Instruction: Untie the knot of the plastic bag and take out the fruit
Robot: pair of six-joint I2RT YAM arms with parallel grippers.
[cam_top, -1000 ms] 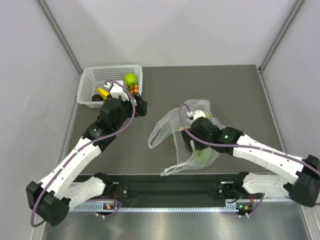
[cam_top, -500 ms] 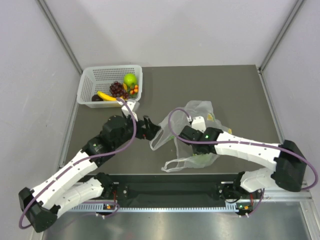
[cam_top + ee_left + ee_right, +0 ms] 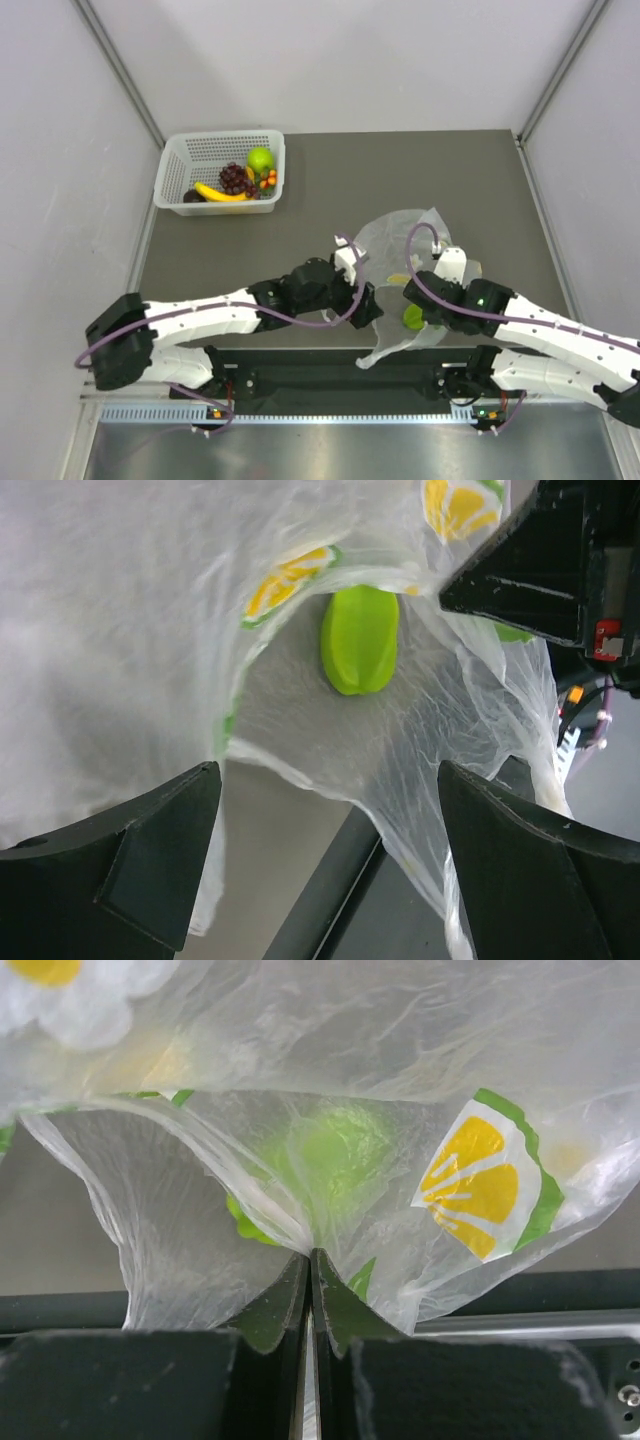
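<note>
While the right fingers [image 3: 268, 1312] press together on the plastic bag [image 3: 398, 238] film at the desk's [image 3: 420, 170] near edge, the left fingers [image 3: 150, 865], spread wide and empty, should enter the mouth and close squarely on the small green fruit [image 3: 360, 640]. No knot is discernible, and the opening lies in plain view, facing the left fingers.

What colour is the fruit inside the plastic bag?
Bright green; the fruit shows best through the plastic bag in the left wrist view.
</note>
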